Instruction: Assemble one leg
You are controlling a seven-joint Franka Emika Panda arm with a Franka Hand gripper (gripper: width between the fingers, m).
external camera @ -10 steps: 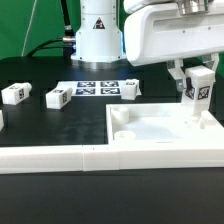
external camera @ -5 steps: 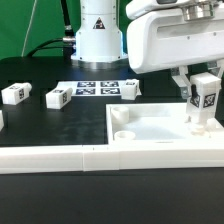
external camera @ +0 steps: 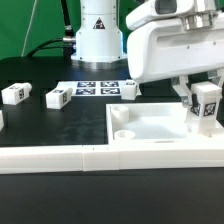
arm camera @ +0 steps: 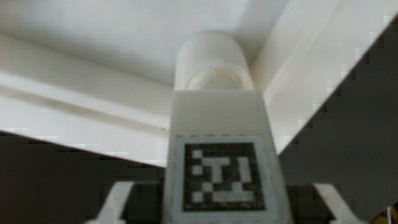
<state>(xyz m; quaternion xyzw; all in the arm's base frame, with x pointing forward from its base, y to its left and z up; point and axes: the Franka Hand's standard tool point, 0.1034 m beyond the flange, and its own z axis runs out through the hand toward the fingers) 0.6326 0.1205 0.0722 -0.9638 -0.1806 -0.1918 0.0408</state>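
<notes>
– Leg (external camera: 206, 108) – where's it at?
– Upright in the gripper (external camera: 203, 100), tag facing the ext. cam. It's over the near corner of the big white panel (external camera: 160, 125), on the exterior view's right. Lower end is down by the panel's raised rim; can't tell if it's touching.
– Gripper state?
– Clamped on the leg, a finger on each side. In the wrist view the fingers (arm camera: 128, 205) flank the tag end, and the leg's rounded tip points into the panel's corner.
– Anything else on the table (external camera: 50, 125)?
– Three spare legs (external camera: 13, 93) (external camera: 58, 97) lying on the exterior view's left, well apart from the gripper. The marker board (external camera: 100, 89) is flat, just behind the panel. There are two round sockets (external camera: 122, 118) at the panel's other end, nothing in them.
</notes>
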